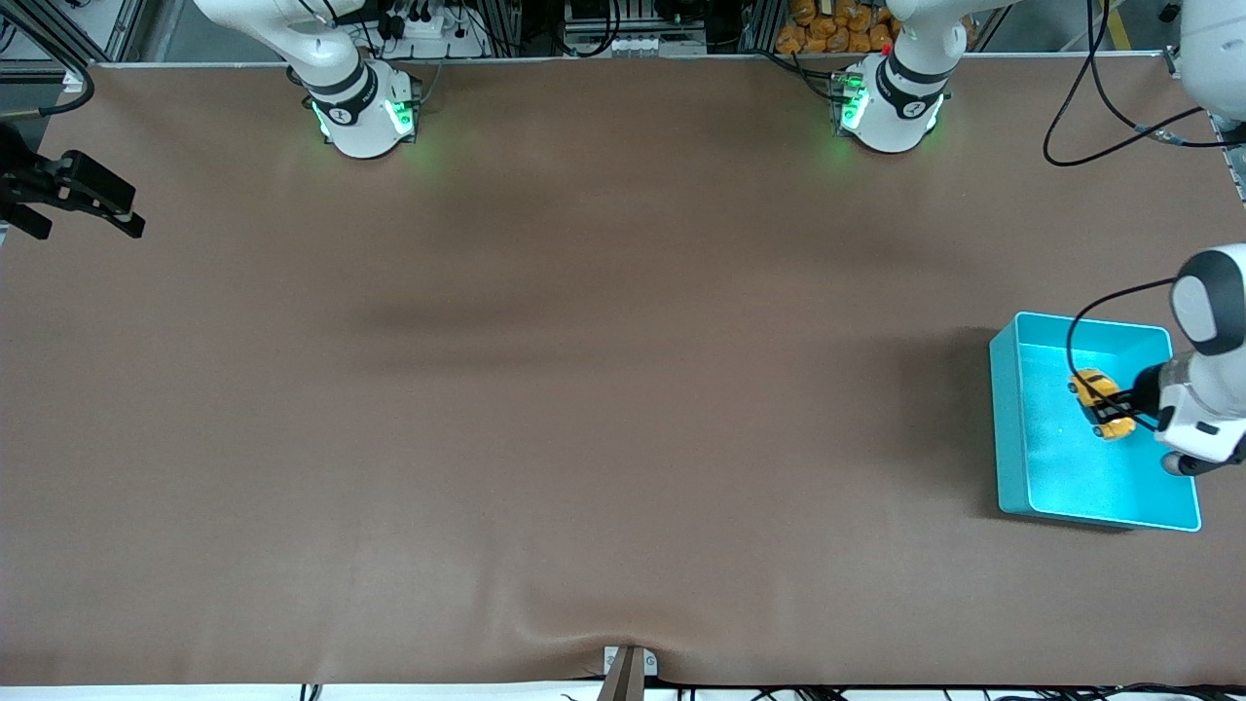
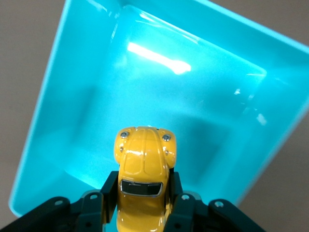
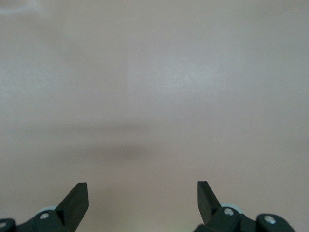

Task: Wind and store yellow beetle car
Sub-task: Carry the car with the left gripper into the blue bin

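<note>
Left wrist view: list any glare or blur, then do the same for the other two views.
Left wrist view: bright streaks of glare on the teal bin floor and highlights on the yellow beetle car roof; the left gripper at the frame edge is soft. Right wrist view: soft, hazy table. Front view: broad dark shadows on the brown table.

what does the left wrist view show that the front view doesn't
Only the left wrist view: the yellow beetle car from close up, its hood and headlights, with the left gripper's fingers clamped on its sides above the bin's inside.
Only the front view: both arm bases and the right gripper open, waiting at the right arm's end.
Both: the car held by the left gripper over the teal bin.
</note>
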Action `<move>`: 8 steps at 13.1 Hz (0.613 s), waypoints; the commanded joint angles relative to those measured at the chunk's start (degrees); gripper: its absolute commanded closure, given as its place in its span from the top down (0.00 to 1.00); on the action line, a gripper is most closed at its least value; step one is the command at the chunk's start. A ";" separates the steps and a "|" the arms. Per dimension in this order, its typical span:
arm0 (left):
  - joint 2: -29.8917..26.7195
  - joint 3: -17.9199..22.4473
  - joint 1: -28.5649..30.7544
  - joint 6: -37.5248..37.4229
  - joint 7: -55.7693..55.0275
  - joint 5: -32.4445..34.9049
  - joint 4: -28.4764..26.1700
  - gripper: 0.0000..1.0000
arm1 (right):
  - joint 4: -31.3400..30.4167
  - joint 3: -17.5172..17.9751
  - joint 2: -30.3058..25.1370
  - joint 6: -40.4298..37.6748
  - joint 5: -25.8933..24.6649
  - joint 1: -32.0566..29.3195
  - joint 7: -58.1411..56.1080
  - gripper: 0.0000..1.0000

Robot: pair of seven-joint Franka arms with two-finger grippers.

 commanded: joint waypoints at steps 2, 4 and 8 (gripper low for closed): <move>5.56 -0.89 2.81 4.36 11.76 0.12 3.83 0.00 | 1.52 0.78 0.65 -0.85 0.35 -2.20 0.75 1.00; 7.14 -1.07 4.56 7.26 17.30 -2.68 3.83 0.00 | 1.69 0.78 0.56 -1.02 0.62 -2.29 0.84 1.00; 8.55 -0.98 3.96 7.72 19.53 -3.14 1.81 0.00 | 1.87 0.78 0.56 -1.02 0.97 -2.21 1.02 1.00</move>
